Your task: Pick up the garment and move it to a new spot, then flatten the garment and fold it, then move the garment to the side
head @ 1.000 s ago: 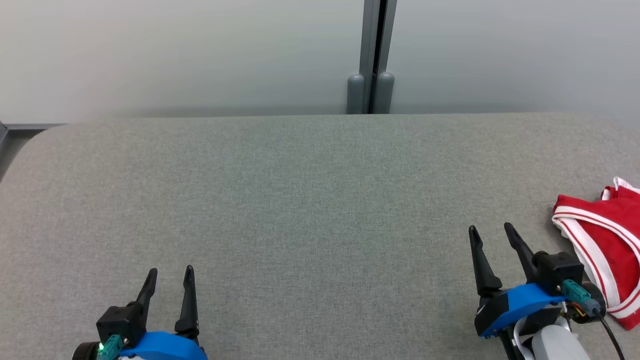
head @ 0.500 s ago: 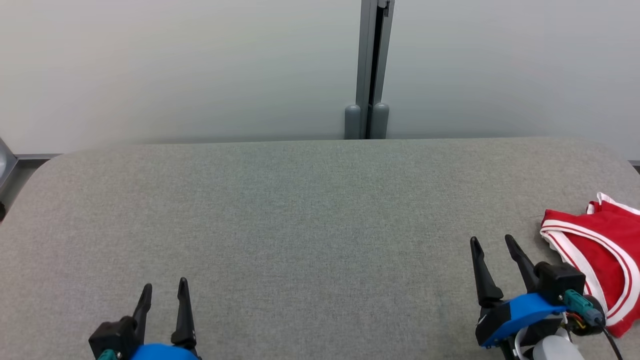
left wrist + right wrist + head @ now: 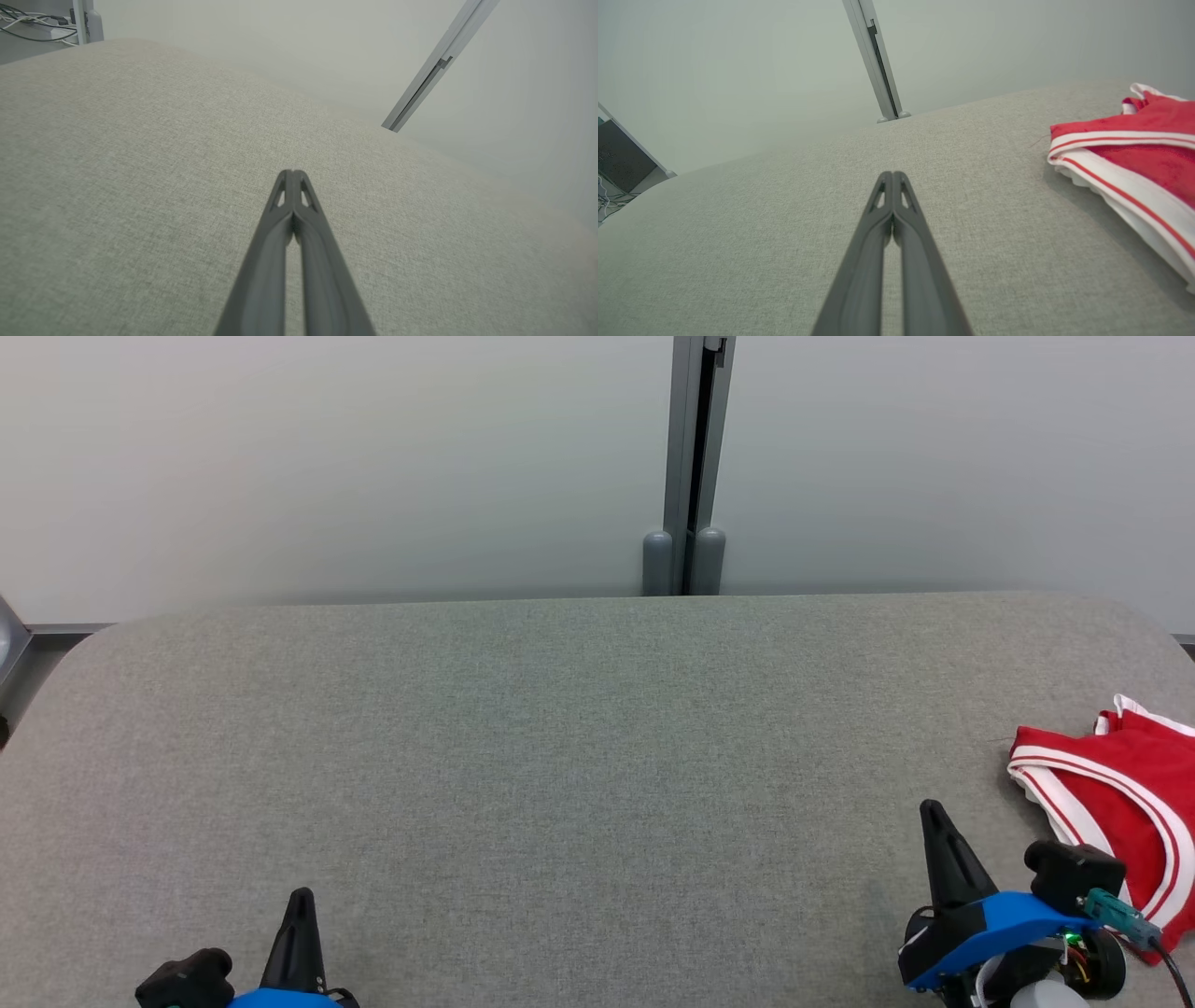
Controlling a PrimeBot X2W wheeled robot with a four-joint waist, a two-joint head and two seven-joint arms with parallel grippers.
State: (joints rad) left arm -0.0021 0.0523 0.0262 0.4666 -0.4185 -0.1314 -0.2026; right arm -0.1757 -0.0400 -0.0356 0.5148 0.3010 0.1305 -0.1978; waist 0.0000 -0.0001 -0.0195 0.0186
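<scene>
1. Lower left: the left gripper (image 3: 301, 903), two long dark fingers on a blue mount, has its fingers pressed together tip to tip. It holds nothing and is poised over bare cloth.
2. Centre: a grey, woven-fabric-covered table (image 3: 560, 756) with rounded corners spreads wide.
3. Lower right: the right gripper (image 3: 934, 814) is likewise closed tight and empty. It is near the garment but clear of it.
4. Far right: a red garment with white bands (image 3: 1125, 793) lies in compact layers at the table's right edge, partly cut off by the frame.
5. Judgement: this fits either a garment waiting to be lifted or one already folded and set aside. Any grasp would need the fingers parted first, and would need to take all layers together.
</scene>
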